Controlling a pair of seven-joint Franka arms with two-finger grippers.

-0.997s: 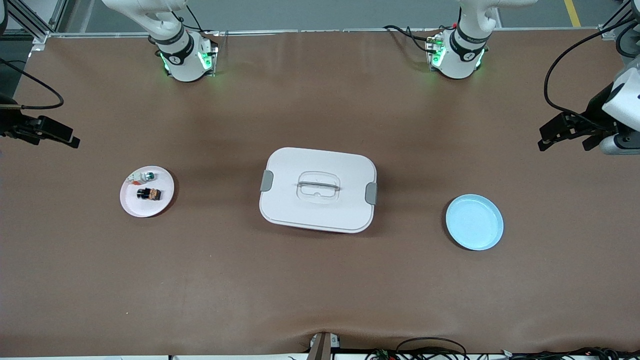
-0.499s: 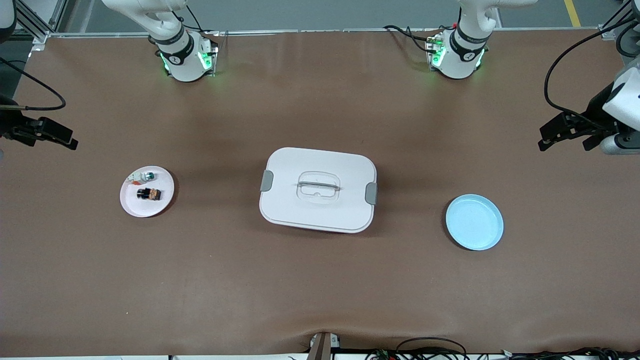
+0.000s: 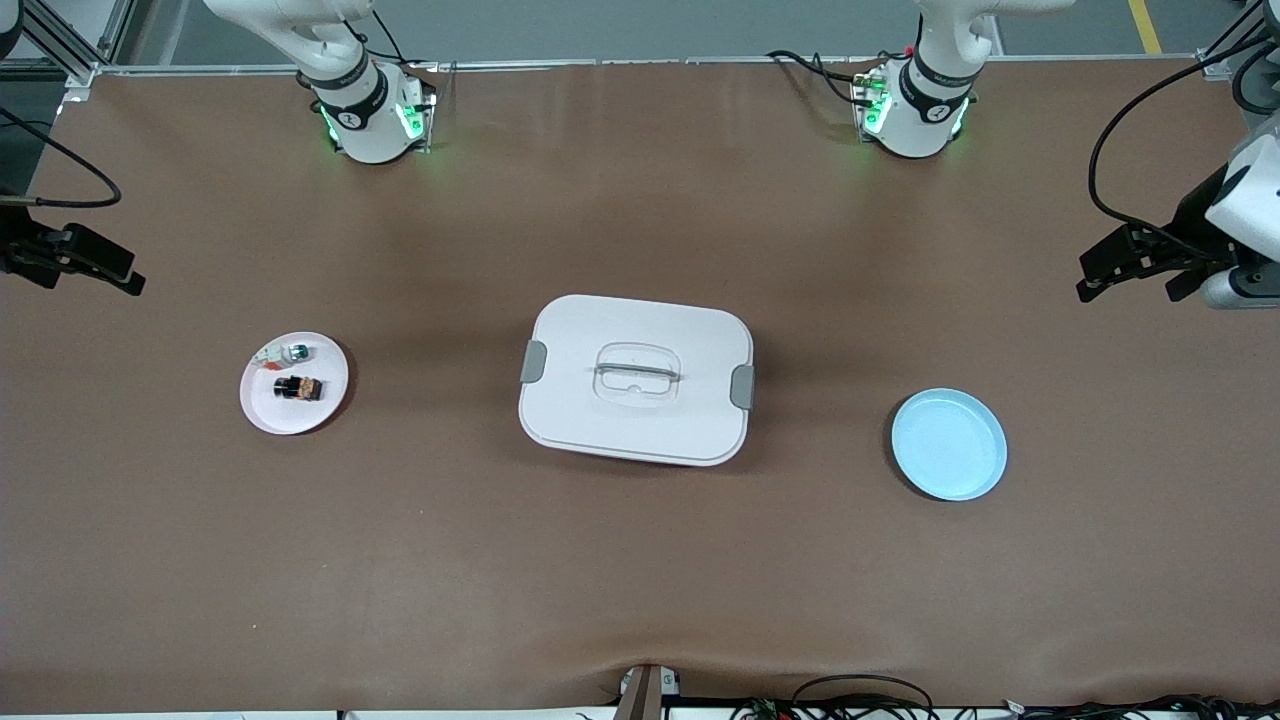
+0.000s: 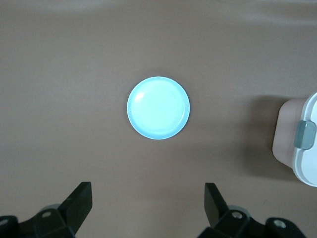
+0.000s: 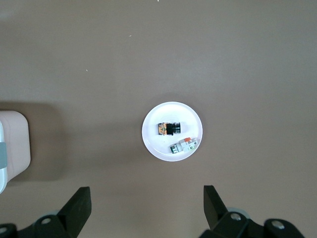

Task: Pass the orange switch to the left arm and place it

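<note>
Switch (image 3: 299, 387): blocky, orange-capped, on round pink plate (image 3: 262, 412) | box (image 3: 636, 379): rounded-rectangular

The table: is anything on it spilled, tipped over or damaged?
Nothing stands out. The box sits closed, the orange switch lies on the pink plate, and the left gripper and right gripper are open.

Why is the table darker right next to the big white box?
Front view: the box blocks the overhead light, leaving a soft dark shadow on the table around its edges. Left wrist view: the same shadow shows as a dark patch beside the box's corner, and the blue plate has a pale shiny spot of glare.
</note>
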